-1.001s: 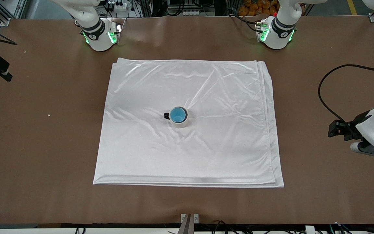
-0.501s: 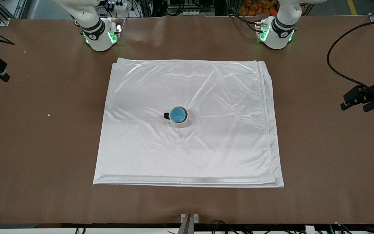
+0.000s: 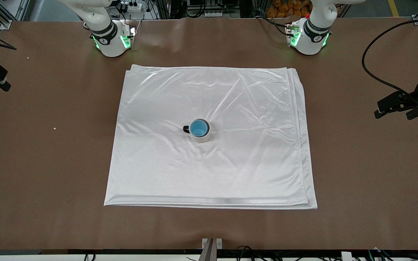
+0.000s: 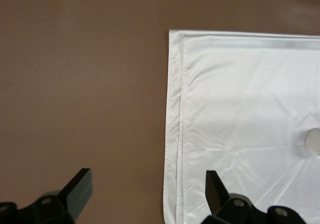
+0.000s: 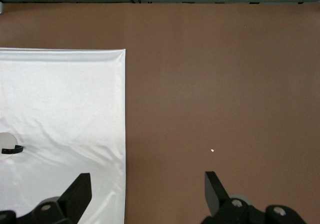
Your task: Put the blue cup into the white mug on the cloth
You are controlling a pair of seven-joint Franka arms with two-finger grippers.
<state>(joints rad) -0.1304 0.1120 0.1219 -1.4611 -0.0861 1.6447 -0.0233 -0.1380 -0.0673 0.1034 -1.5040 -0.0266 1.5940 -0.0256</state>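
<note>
Right pincer (image 5: 145, 194) open over bare counter (image 3: 49, 163), blue cup (image 3: 199, 128) nested in white mug (image 3: 202, 137) mid-cloth (image 3: 230, 174), left pincer (image 4: 147, 194) open by cloth edge; cup prob. light, rigid, slick—grip rim.

Cups I count: one blue cup (image 3: 199, 127)
Mugs: one white mug (image 3: 202, 137) (the cup sits in it)
Cloths: one cloth (image 3: 252, 108)
Grippers I see: two, left gripper (image 4: 145, 189), right gripper (image 5: 146, 190)
</note>
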